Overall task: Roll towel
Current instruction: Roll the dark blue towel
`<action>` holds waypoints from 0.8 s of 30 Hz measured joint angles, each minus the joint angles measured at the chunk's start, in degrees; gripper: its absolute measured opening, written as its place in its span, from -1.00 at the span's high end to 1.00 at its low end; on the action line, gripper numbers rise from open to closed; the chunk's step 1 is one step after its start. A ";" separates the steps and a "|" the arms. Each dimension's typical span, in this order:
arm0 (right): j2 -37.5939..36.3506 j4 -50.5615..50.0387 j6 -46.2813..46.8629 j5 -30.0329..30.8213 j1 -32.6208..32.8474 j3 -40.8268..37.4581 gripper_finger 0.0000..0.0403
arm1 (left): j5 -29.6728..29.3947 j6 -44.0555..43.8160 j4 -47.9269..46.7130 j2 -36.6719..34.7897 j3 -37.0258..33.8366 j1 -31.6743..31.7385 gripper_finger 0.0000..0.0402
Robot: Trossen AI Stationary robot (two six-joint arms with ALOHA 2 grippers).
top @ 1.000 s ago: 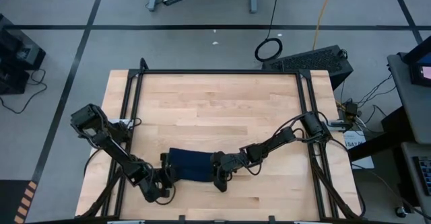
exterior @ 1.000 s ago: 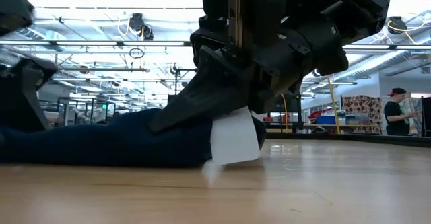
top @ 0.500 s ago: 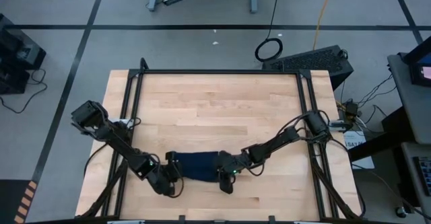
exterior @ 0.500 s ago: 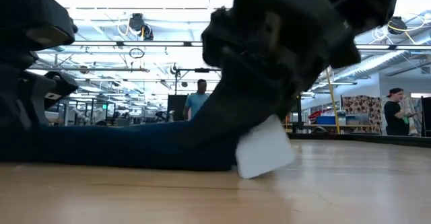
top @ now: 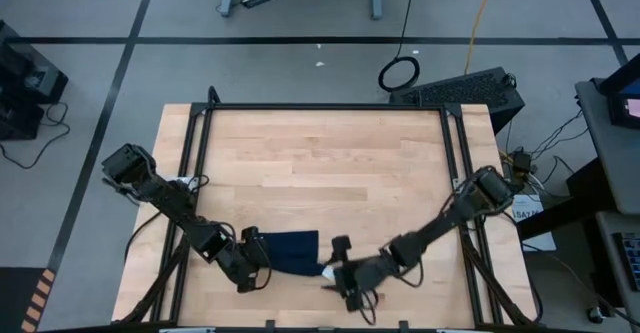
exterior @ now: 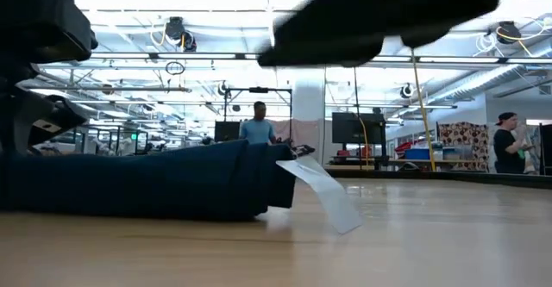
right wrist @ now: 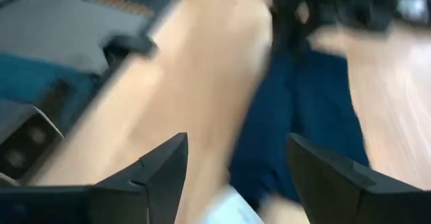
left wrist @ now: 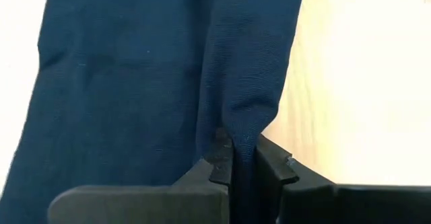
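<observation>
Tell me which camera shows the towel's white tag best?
The low view: the tag sticks out clearly from the towel. The high view shows only a white speck, the right wrist view a blur, the left wrist view none.

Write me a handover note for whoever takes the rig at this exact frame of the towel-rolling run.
Left gripper: shut on a fold of the towel at its left end, low on the table.
Right gripper: open, holding nothing, off the cloth by its right end near the front edge.
Towel: lies as a folded, mostly flat navy rectangle, thicker along its front edge, at the front middle of the table; its white tag sticks out at the right end and droops to the wood.
Done: cloth folded into a smaller rectangle, with at most the start of a roll along the front edge.
Left: the towel is still mostly flat rather than a tight roll, so most of the rolling is still to do; then release the left grip.
</observation>
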 joint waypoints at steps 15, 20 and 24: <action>17.31 28.16 -11.32 11.27 2.75 0.05 -0.25 | 5.90 -2.30 5.18 -0.09 -0.48 0.30 0.88; 18.39 28.59 -10.48 10.73 1.87 0.06 -0.18 | 4.69 -2.30 5.11 -0.15 -1.63 0.30 0.88; 18.40 28.19 -10.13 10.60 1.39 0.08 -0.10 | 3.70 -2.31 6.76 -0.30 -3.29 0.30 0.88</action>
